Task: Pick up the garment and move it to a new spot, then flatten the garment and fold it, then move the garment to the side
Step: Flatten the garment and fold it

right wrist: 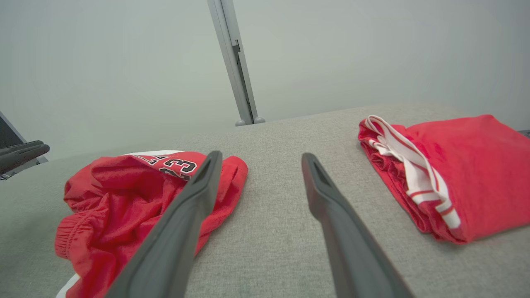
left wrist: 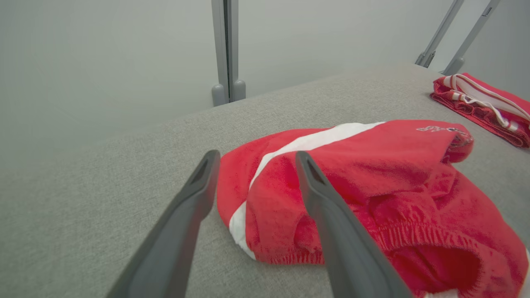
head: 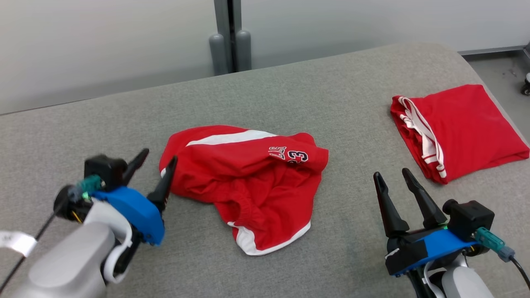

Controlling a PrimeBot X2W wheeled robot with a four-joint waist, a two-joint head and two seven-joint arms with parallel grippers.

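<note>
Grey fabric-covered desk [head: 290, 95] before a pale wall [head: 103, 41]; a grey upright post [head: 230, 37] stands at the far edge, centre.

Garment [head: 248, 182]: red shorts with a white side stripe, white hem trim and printed lettering with "23". It lies crumpled and unfolded near the middle of the desk, a little left of centre, with the elastic waistband bunched toward the near side.

Second item: folded red garment [head: 463, 128] with white-striped trim, on the right side of the desk, well apart from the shorts.

Left pincer [head: 159, 156]: open, fingers spread, nothing between them. It sits at the left edge of the shorts. In the head view its right fingertip lies against the cloth's left border; actual contact cannot be confirmed. In the left wrist view the same finger overlaps the red cloth.

Right pincer [head: 391, 174]: open, empty, over bare desk between the shorts and the folded garment, touching neither. Fingers point toward the far side.
</note>
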